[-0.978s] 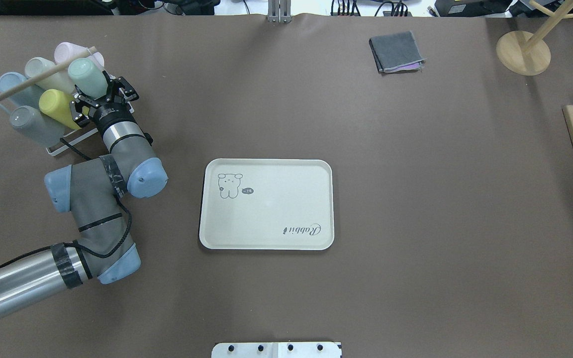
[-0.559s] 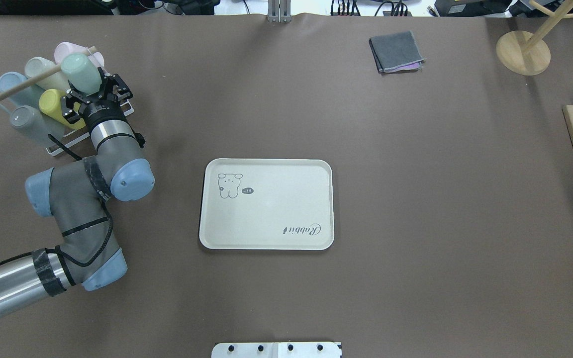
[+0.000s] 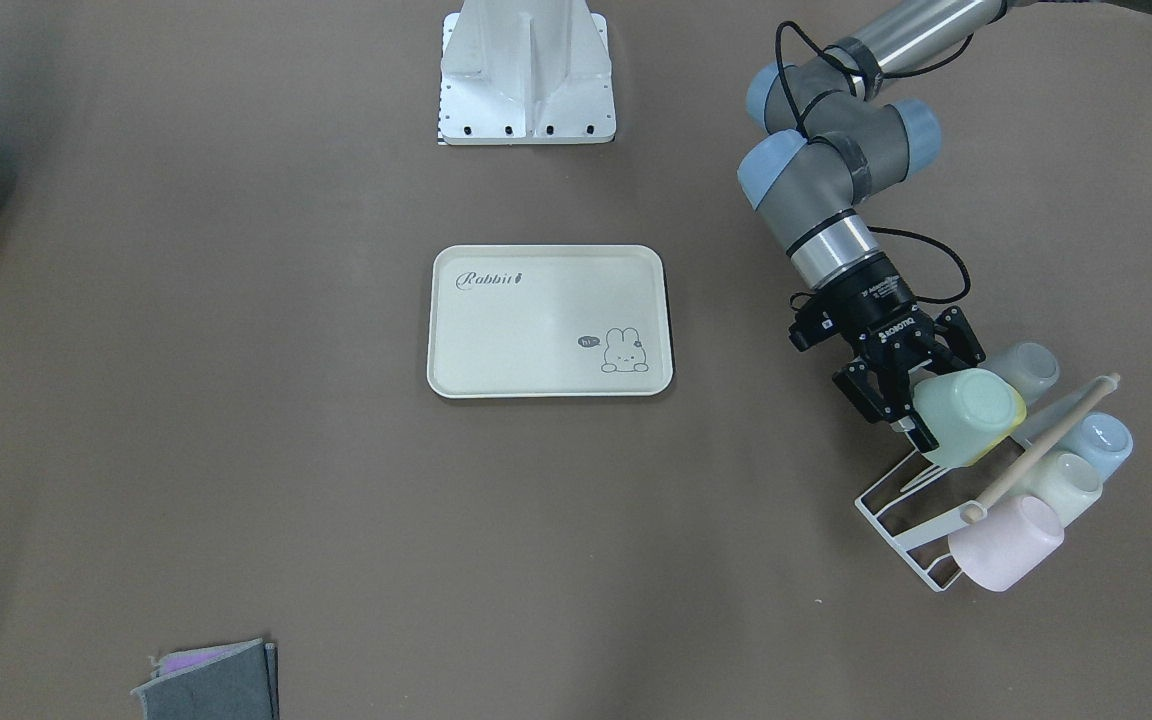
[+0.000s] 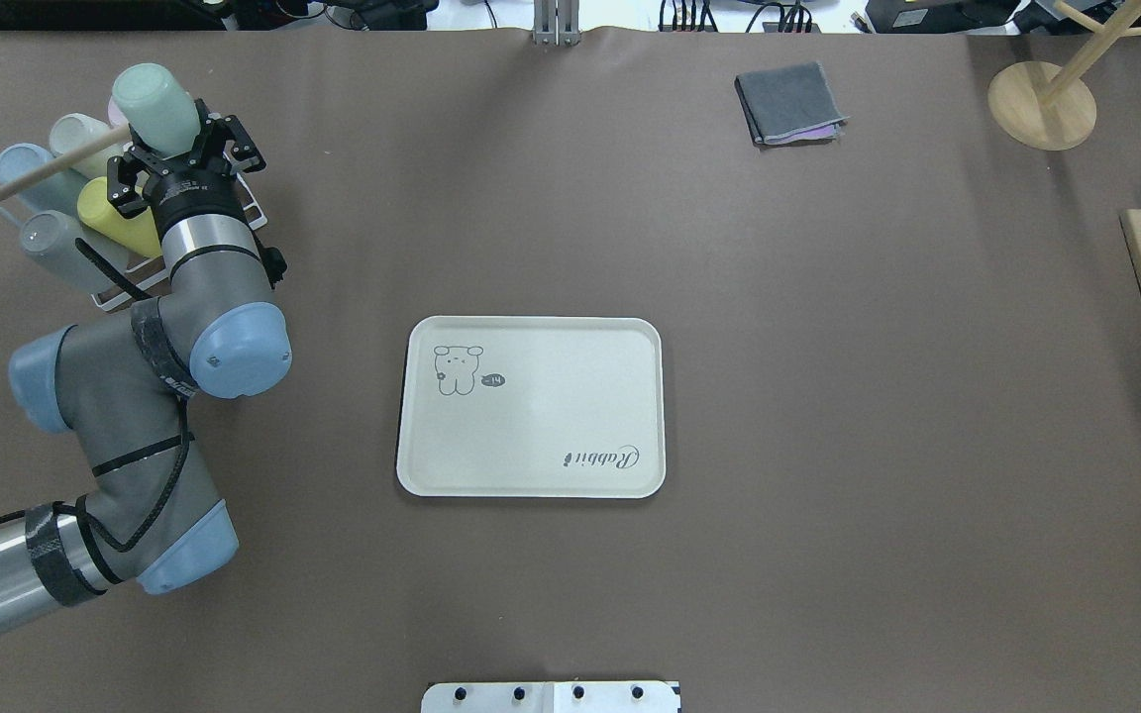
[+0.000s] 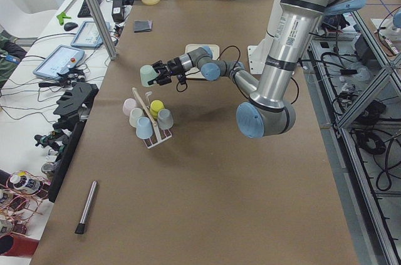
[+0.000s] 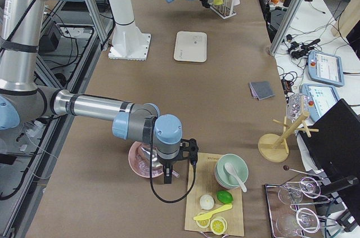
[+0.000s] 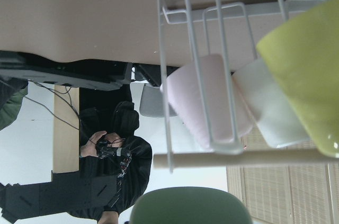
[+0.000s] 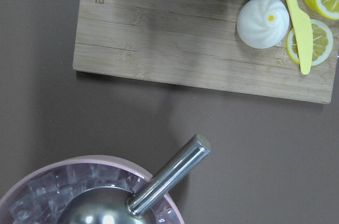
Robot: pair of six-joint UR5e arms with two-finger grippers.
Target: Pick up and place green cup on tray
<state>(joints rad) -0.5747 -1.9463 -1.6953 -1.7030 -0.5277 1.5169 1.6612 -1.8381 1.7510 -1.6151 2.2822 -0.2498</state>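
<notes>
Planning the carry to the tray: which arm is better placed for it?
Left. The left gripper is shut on the green cup just above the rack, on the tray's side of the table. The right gripper sits at the far end, by the pink bowl.

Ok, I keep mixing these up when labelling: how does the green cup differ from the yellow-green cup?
The green cup is mint; the yellow-green cup is lime. The green cup is gripped by the left tool and held above the wire rack; the yellow-green cup sits on that rack. Both are smooth, handleless tumblers of similar size.
</notes>
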